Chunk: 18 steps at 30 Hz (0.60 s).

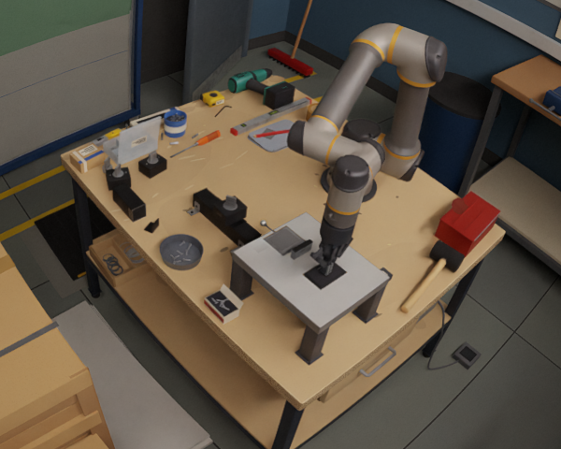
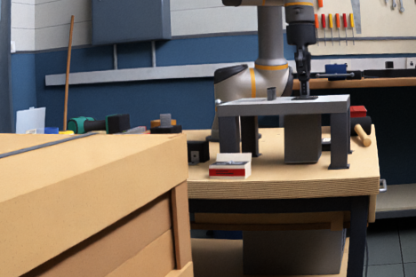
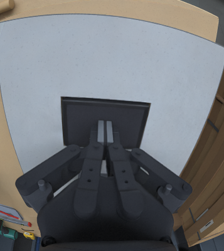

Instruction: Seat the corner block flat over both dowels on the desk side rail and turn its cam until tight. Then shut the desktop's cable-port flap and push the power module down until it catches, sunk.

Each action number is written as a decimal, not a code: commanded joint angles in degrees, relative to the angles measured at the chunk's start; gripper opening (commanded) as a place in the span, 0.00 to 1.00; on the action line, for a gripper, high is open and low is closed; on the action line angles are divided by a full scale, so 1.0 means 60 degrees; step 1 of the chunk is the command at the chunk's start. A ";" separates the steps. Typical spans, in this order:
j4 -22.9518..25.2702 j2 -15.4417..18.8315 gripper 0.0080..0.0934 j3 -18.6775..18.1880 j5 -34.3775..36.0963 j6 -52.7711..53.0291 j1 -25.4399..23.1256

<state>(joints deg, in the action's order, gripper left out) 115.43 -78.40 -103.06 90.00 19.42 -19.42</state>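
Observation:
My gripper [image 1: 327,268] stands point-down on the dark square power module [image 1: 325,275] set in the grey desktop [image 1: 310,278]. The gripper [image 3: 105,131] is closed and holds nothing. The module [image 3: 105,120] sits about level with the desktop surface; from the second side camera its top [image 2: 305,97] shows as a thin dark plate. The cable-port flap [image 1: 284,240] lies beside it toward the table's middle, with a small dark tab [image 1: 301,249] at its edge. The black side rail [image 1: 221,211] lies left of the desktop, with a grey cam knob [image 1: 230,202] on top.
Behind the desktop stand the arm's base [image 1: 360,133] and a grey pad with a red pencil [image 1: 271,134]. A mallet [image 1: 431,275] and a red box [image 1: 466,222] lie to the right. A grey dish of screws [image 1: 181,251] and a small box [image 1: 223,303] lie to the left.

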 commanded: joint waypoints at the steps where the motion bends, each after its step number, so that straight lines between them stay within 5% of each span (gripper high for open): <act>1: -0.0037 0.0041 0.00 -0.0036 0.0000 0.0000 0.0000; 18: 0.0017 0.0068 0.00 -0.0063 0.0000 0.0000 0.0000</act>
<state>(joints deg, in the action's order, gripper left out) 115.76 -78.20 -103.25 90.00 19.42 -19.42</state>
